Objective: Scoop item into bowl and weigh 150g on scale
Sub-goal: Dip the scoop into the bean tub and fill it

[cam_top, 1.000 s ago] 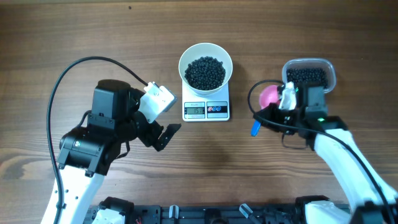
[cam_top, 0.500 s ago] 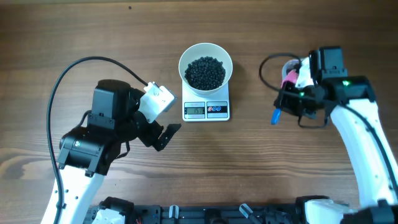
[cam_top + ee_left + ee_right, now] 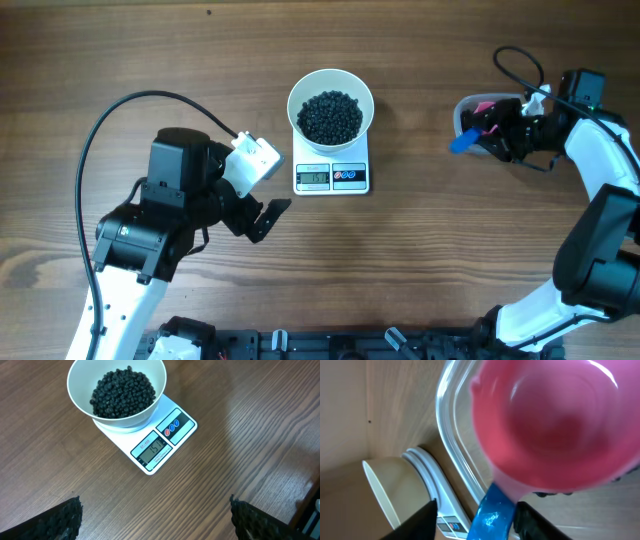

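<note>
While the bowl [image 3: 294, 105] sits on the scale [image 3: 182, 422] at the middle far part of the counter [image 3: 400, 260], its pile of black beans [image 3: 331, 116] looks complete. The display seems to read close to the target, though the last digit is hard to make out. The step in hand, as I judge it, is putting down the tool. The right gripper [image 3: 476, 522] hangs over the clear tub [image 3: 451, 445] at the far right, its jaws parted around the blue handle [image 3: 492, 515] of the pink scoop [image 3: 555, 425] with a gap on one side, so it is not pinching. The left gripper [image 3: 262, 218] is spread wide and empty, near and left of the scale. Next, the right arm needs to lift straight away from the handle without snagging it or tipping the tub.
</note>
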Controlling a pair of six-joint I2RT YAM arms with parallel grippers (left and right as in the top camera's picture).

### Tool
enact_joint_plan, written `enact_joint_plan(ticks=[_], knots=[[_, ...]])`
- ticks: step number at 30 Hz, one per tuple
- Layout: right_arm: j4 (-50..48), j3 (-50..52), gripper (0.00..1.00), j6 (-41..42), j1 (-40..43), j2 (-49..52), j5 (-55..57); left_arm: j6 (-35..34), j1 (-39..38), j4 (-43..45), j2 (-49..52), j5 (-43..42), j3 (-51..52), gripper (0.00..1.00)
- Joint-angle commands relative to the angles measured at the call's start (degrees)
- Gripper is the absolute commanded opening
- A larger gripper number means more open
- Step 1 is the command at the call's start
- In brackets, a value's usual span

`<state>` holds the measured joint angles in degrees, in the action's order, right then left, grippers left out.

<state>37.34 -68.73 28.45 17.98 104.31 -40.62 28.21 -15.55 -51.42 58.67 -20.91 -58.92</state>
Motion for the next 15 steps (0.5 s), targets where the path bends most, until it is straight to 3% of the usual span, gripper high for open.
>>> enact_joint_plan(ticks=[1, 4, 7, 10, 13, 14, 15], knots=[[4.0, -0.3, 0.72, 0.3, 2.8, -1.4, 1.5, -0.3, 0.4, 0.1, -0.2, -0.5, -0.9, 1.0], [10.2, -0.4, 1.0, 2.2, 4.7, -5.7, 5.2, -0.3, 0.4, 0.1, -0.2, -0.5, -0.9, 1.0], [14.2, -0.4, 1.0, 9.6, 3.5, -15.7, 8.9, -0.3, 0.4, 0.1, -0.2, -0.5, -0.9, 1.0], [16.4, -0.4, 1.0, 28.1, -1.7, -28.9, 14.6, -0.3, 0.4, 0.1, -0.2, -0.5, -0.9, 1.0], [22.1, 0.1, 1.0, 59.8, -19.5, -40.9, 38.4, -0.3, 0.4, 0.1, -0.2, -0.5, -0.9, 1.0], [22.5, 1.3, 1.0, 67.7, -27.7, -42.6, 47.0, -0.3, 0.4, 0.1, -0.2, -0.5, -0.9, 1.0], [21.2, 2.6, 1.0, 69.4, -34.2, -42.5, 52.6, -0.3, 0.4, 0.1, -0.2, -0.5, -0.9, 1.0]])
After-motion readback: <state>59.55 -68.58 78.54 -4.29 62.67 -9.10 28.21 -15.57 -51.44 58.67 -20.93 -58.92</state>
